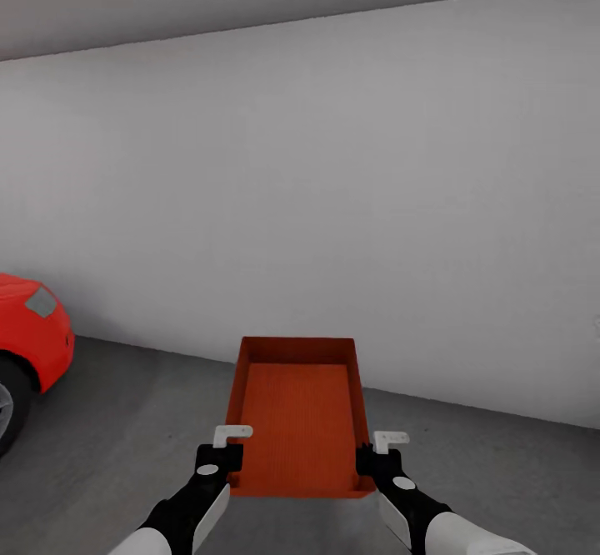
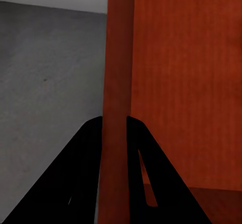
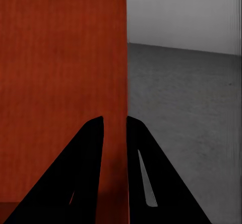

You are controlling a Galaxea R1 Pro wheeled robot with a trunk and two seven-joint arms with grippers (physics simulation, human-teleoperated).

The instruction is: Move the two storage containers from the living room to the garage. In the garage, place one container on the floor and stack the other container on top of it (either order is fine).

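Note:
I hold one red-orange storage container (image 1: 302,409) level in front of me, above the dark grey garage floor (image 1: 142,430). It is open-topped and nothing lies inside. My left gripper (image 1: 225,458) is shut on its left wall near the closest corner. In the left wrist view that wall (image 2: 117,82) runs between the two black fingers (image 2: 80,173). My right gripper (image 1: 375,458) is shut on the right wall, and the right wrist view has that wall's edge (image 3: 118,82) pinched between its fingers (image 3: 146,173).
The front of a red car (image 1: 29,330) with one wheel stands at the left edge. A plain white-grey wall (image 1: 333,205) closes the space ahead, meeting the concrete floor just beyond the container. Bare floor (image 1: 500,472) stretches to either side.

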